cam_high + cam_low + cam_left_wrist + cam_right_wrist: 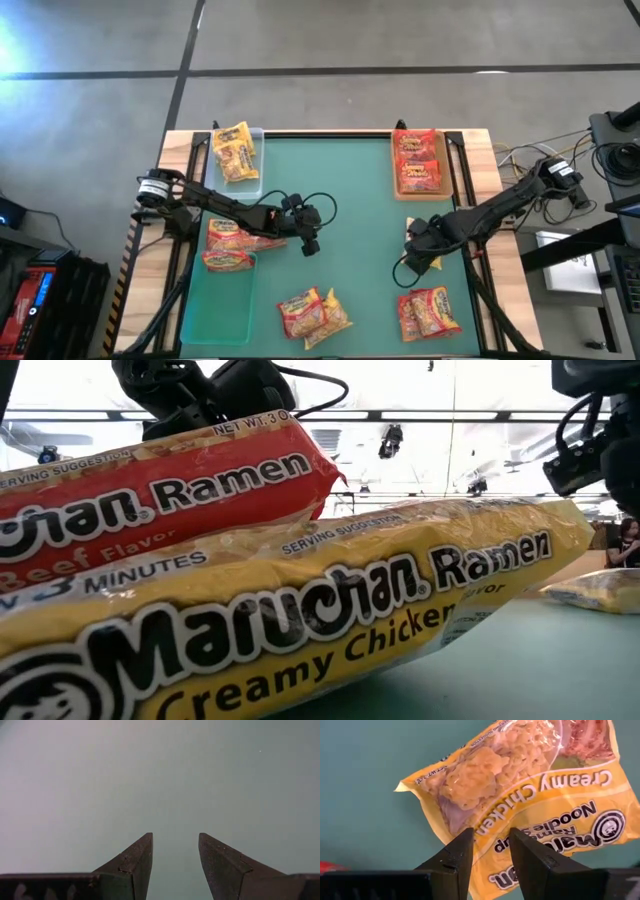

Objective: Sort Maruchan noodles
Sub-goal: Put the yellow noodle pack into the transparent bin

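A yellow Creamy Chicken noodle packet [520, 795] lies flat on the green mat at the right [434, 263]. My right gripper [490, 832] [413, 258] points down over its near end, open and clear above it. The low view shows a gap between this gripper [588, 460] and the packet [600, 590]. My left gripper [175, 837] [310, 245] stands open over bare mat at mid-table, with nothing between its fingers. Loose packets lie near the front centre [312, 312] and front right [430, 312]. In the low view a red packet [150, 490] rests on a yellow one [300, 620].
A clear tray [257, 135] at the far left holds yellow packets. A tan tray [441, 150] at the far right holds red packets. A green tray [215, 305] at the left holds red-orange packets [228, 247] at its far end. Cables lie off the table's right side.
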